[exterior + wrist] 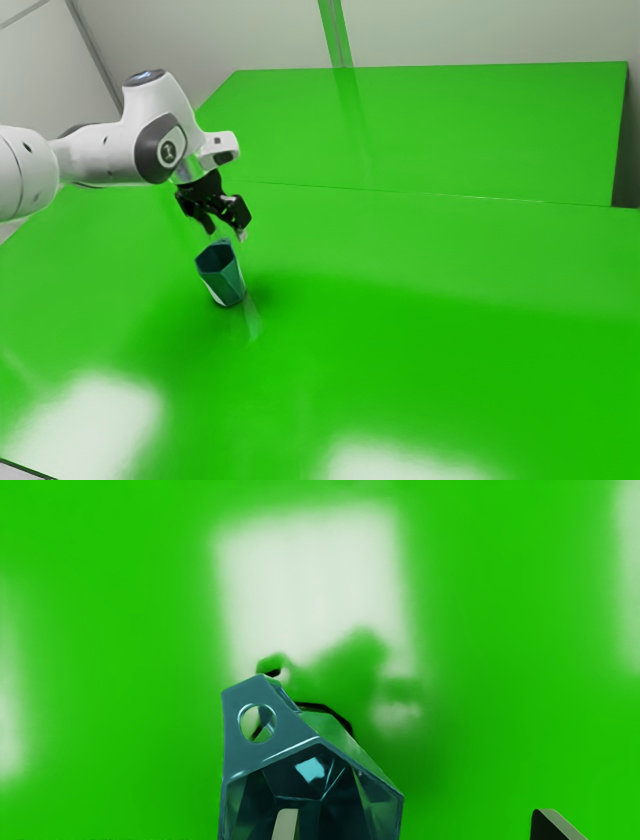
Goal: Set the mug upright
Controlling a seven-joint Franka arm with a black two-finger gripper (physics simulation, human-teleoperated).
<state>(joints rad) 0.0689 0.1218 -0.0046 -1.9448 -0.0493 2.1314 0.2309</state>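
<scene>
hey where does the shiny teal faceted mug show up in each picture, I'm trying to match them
Exterior view: the shiny teal faceted mug is left of centre, just below the black two-finger claw.
Wrist view: the mug is by the claw, one fingertip overlapping its open mouth, the other off beside it.
Shared landmark: the glossy green table around the mug.

Bright white glare on the glossy green table point(450, 330); soft darker shadow around the mug point(224, 278); glints inside it
</scene>
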